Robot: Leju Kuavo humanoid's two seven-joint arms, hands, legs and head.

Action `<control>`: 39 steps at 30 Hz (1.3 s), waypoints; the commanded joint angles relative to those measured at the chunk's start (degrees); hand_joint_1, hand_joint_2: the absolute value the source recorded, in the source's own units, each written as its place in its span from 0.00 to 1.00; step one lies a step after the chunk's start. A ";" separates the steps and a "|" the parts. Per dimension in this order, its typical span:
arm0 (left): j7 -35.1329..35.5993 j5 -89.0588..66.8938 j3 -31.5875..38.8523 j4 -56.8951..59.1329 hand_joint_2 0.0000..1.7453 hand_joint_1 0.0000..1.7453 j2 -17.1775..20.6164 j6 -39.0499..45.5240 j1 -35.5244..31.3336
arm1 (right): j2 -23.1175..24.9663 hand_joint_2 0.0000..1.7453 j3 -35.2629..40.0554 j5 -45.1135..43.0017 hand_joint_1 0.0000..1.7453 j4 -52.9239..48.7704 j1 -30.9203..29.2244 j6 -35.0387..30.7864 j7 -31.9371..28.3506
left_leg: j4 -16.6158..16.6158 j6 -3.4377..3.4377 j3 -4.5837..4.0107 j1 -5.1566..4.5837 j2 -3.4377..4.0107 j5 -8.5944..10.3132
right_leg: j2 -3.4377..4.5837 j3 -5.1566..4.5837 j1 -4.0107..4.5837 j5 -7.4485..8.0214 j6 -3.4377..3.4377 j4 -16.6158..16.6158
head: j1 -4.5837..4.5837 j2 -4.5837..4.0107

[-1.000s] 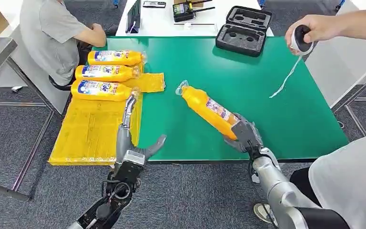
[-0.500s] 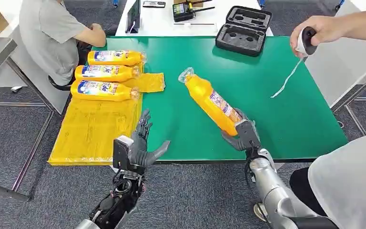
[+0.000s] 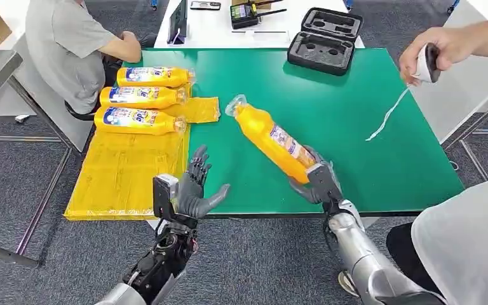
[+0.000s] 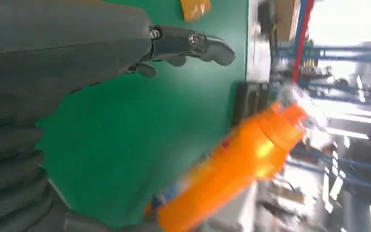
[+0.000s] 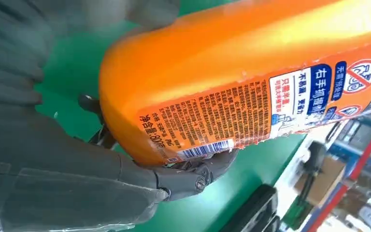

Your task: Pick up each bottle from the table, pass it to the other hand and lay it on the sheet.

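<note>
My right hand (image 3: 314, 181) grips the base of an orange bottle (image 3: 267, 138), holding it above the green table (image 3: 356, 121) with its clear cap tilted up toward the far left. The right wrist view shows the bottle's label (image 5: 251, 82) close up, with fingers (image 5: 193, 176) wrapped under it. My left hand (image 3: 194, 187) is at the table's near edge with its fingers spread, holding nothing. The same bottle (image 4: 236, 164) appears beyond the left fingers (image 4: 193, 43). Three orange bottles (image 3: 141, 95) lie side by side at the far end of the yellow sheet (image 3: 124, 171).
A seated person (image 3: 70, 44) is at the far left by the sheet. Another person's hand (image 3: 429, 54) holds a controller with a white cord over the table's right side. A black foam case (image 3: 324, 38) lies at the table's far edge.
My right hand has swung the bottle's cap end leftward and a little up. My left hand has rolled from edge-on by the sheet to palm up with spread fingers, and has moved a little lower.
</note>
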 commanded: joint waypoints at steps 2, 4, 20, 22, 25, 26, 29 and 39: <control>0.13 3.71 4.44 11.36 1.00 0.00 -2.06 -6.26 -5.31 | -1.89 1.00 12.64 -5.47 1.00 -5.86 -0.04 -1.22 0.04 | 0.05 -0.15 0.17 0.12 0.07 -0.11 | 0.05 0.18 0.12 -0.06 -0.15 -0.01 | -0.02 0.00; 0.13 3.71 4.44 11.36 1.00 0.00 -2.06 -6.26 -5.31 | -1.89 1.00 12.64 -5.47 1.00 -5.86 -0.04 -1.22 0.04 | 0.01 -0.07 0.05 0.04 0.02 -0.03 | 0.01 0.05 0.04 -0.01 -0.07 -0.01 | 0.00 0.00; 0.93 6.85 4.47 15.59 1.00 0.00 -2.87 -10.15 -7.14 | -0.75 1.00 16.93 -7.39 1.00 -5.97 -1.33 -0.73 0.04 | 0.01 -0.07 0.04 0.03 0.08 -0.03 | 0.07 0.02 0.03 -0.01 -0.07 0.01 | 0.00 0.00; 0.62 7.63 4.32 15.92 1.00 0.00 -2.89 -10.39 -7.48 | -1.12 1.00 21.25 -5.44 1.00 -5.84 -1.55 -4.24 0.04 | 0.05 -0.10 0.06 0.05 0.08 -0.06 | 0.06 0.06 0.05 -0.03 -0.10 0.03 | 0.00 0.00; 0.79 9.24 4.95 15.95 1.00 0.00 -2.68 -12.09 -7.58 | -0.73 1.00 22.38 -6.92 1.00 -7.35 -0.80 -3.01 0.04 | 0.04 -0.10 0.06 0.06 0.09 -0.06 | 0.08 0.05 0.06 -0.02 -0.10 0.02 | 0.00 0.00; 0.62 9.98 5.00 15.84 1.00 0.00 -2.57 -12.51 -7.56 | -0.78 1.00 24.16 -6.28 1.00 -6.76 -1.04 -4.39 0.04 | 0.06 -0.14 0.12 0.10 0.15 -0.10 | 0.13 0.11 0.11 -0.03 -0.14 0.02 | 0.00 0.00; 0.54 11.30 5.09 15.63 1.00 0.00 -2.60 -13.26 -7.61 | -0.69 1.00 25.68 -7.57 1.00 -7.00 -1.43 -3.81 0.04 | 0.02 -0.09 0.06 0.05 0.11 -0.05 | 0.09 0.04 0.05 -0.01 -0.09 0.01 | -0.02 0.00; 0.13 12.92 5.14 14.45 1.00 0.00 -3.14 -15.25 -7.53 | -0.59 1.00 26.08 -8.80 1.00 -8.22 -1.02 -1.51 0.04 | 0.05 -0.09 0.03 0.05 0.07 -0.06 | 0.06 0.04 0.05 -0.03 -0.09 0.04 | 0.00 0.00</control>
